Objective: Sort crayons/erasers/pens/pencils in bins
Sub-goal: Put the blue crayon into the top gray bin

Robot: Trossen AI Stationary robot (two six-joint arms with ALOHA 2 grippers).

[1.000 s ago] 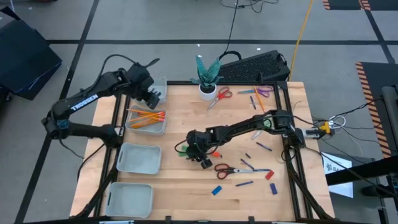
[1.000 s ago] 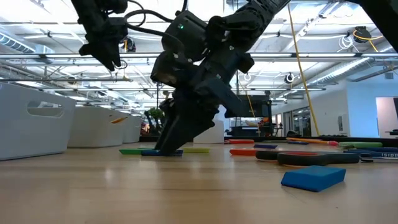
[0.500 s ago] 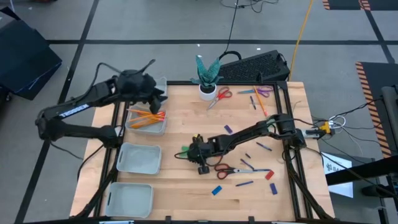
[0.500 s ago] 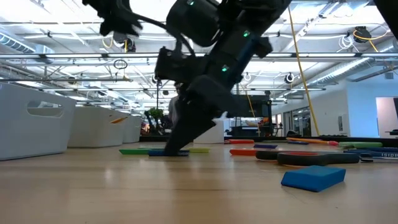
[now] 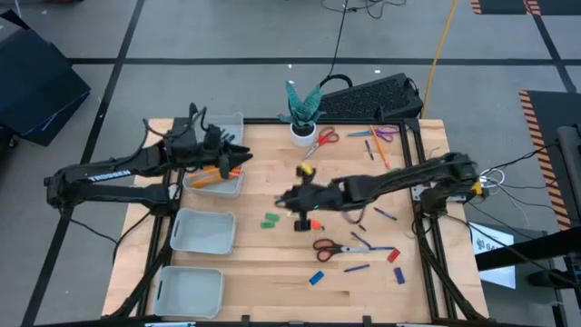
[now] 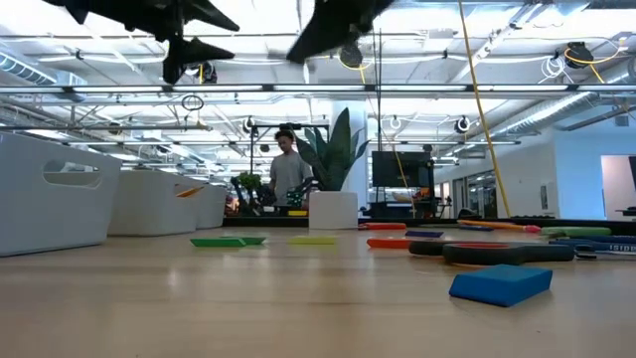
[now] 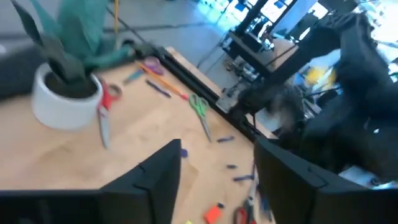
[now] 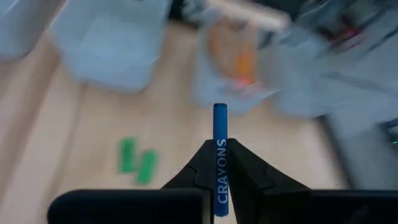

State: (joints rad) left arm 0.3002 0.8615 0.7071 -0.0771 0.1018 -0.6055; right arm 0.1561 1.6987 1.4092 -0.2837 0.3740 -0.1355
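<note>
So my right claw (image 8: 219, 163) is pinched on a blue crayon (image 8: 220, 155) (it literally says CRAYONS down the side), and in the overhead shot it sits near the middle of the desk (image 5: 272, 272), lifted off the wood. Two green erasers (image 5: 270, 220) lie side by side just left of it in that frame, with a yellow eraser (image 5: 307, 170) just to their right. My left claw (image 5: 229, 154) hangs over the second bin from the top (image 5: 214, 179) at the upper left, the one holding the orange pencils (image 5: 211, 173), and its fingers (image 7: 155, 180) are spread with nothing between them. Two more bins (image 5: 201, 230) sit below that one along the left edge. Pens (image 5: 357, 268), scissors (image 5: 332, 246) and red and blue erasers (image 5: 315, 278) are scattered across the lower right of the desk.
</note>
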